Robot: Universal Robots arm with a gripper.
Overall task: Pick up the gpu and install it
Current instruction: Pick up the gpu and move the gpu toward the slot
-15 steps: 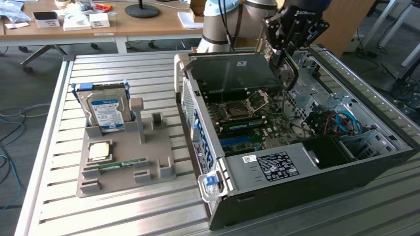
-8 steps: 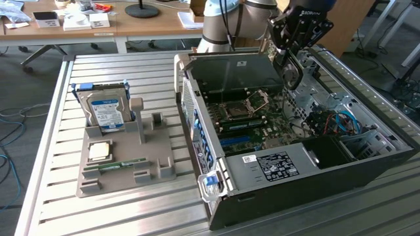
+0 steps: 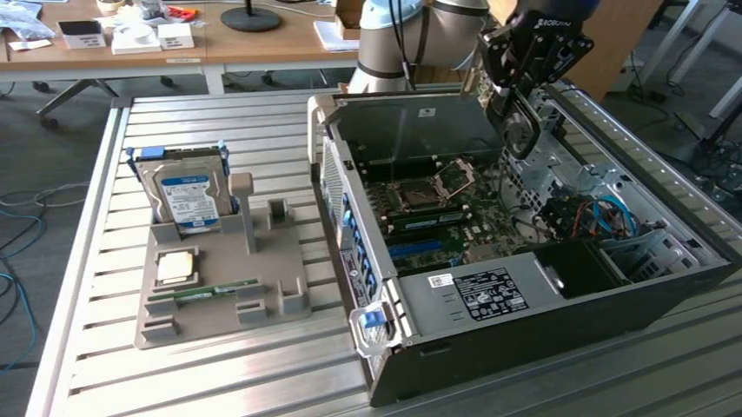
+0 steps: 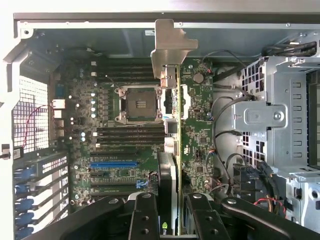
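Observation:
My gripper (image 3: 524,91) hangs over the open computer case (image 3: 464,356), toward its far side, shut on the gpu (image 3: 519,130), which stands on edge between the fingers. In the wrist view the two black fingers (image 4: 145,217) clamp the gpu (image 4: 169,170) seen edge-on, its silver end bracket (image 4: 167,47) pointing away from the camera. The card is held above the green motherboard (image 4: 200,135), beside the CPU socket (image 4: 137,104). A blue expansion slot (image 4: 114,164) lies off to one side of the card and has nothing in it.
A grey parts holder (image 3: 221,287) on the exterior view's left carries a blue-labelled hard drive (image 3: 188,198), a CPU (image 3: 176,267) and a RAM stick (image 3: 215,291). Inside the case are a metal drive cage (image 4: 280,120), loose cables (image 3: 592,217) and a power supply (image 3: 487,291).

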